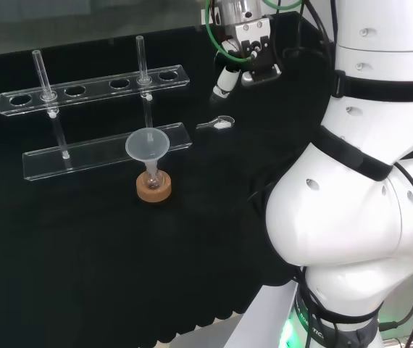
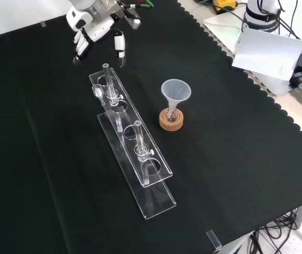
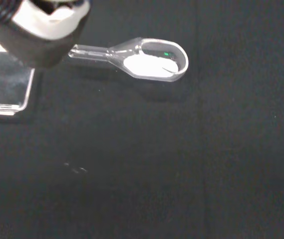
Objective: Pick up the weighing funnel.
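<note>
The weighing funnel (image 1: 218, 124) is a small clear scoop with a short stem. It lies on the black cloth just right of the rack's end in the head view. The wrist view shows it close up, the weighing funnel (image 3: 149, 60) holding white powder in its bowl. The hand (image 1: 244, 52) hangs above it and a little to the right, with a finger (image 1: 224, 80) pointing down towards it but apart from it. In the front view the hand (image 2: 95, 29) is at the top left, fingers relaxed and holding nothing. A blurred part of the hand (image 3: 42, 30) covers the stem's tip.
A clear test tube rack (image 1: 94, 87) with two upright tubes stands left of the weighing funnel in the head view. The big funnel (image 1: 146, 145) sits in a small flask on a cork ring (image 1: 153, 188). The arm's white links (image 1: 366, 181) stand at the right.
</note>
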